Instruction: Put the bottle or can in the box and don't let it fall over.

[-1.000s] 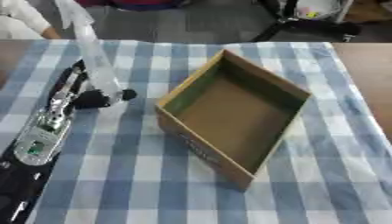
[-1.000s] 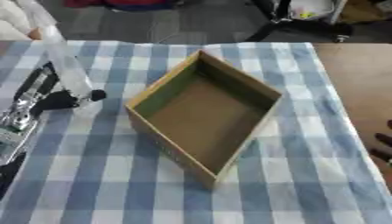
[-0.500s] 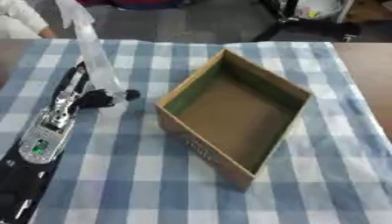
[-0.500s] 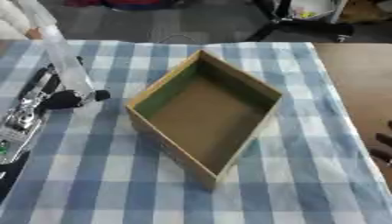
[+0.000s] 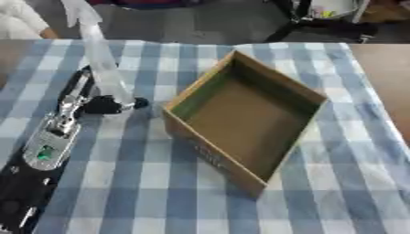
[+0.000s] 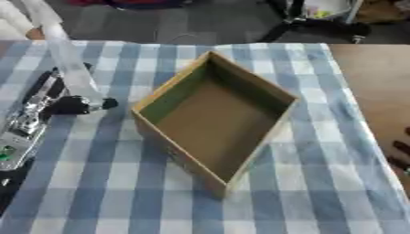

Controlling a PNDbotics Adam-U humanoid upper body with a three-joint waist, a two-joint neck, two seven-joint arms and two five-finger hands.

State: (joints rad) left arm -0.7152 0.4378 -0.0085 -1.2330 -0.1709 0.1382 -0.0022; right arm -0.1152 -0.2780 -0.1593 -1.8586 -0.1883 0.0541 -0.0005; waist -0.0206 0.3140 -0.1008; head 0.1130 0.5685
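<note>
Currently the left hand [image 5: 108,104] is reaching in from the near left, and its dark fingers are curling around the lower part of a clear plastic bottle [image 5: 98,54]. The bottle is standing on the blue and white checked tablecloth [image 5: 160,183], a little tilted with its top leaning to the far left, just beside the left wall of the cardboard box [image 5: 248,114] but not touching it. I am judging that the hand is taking the bottle low down so that it is staying steady when it is carried over the box wall; a tall thin bottle like this is tipping easily, so the grip near the base may still let the top swing. The box is lying open and empty in the middle of the cloth, turned with one corner to the near side, so the bottle is having free space inside. Only dark fingertips of the right hand [image 6: 400,155] are showing at the right edge of the right eye view, and I cannot tell how far they are open
</note>
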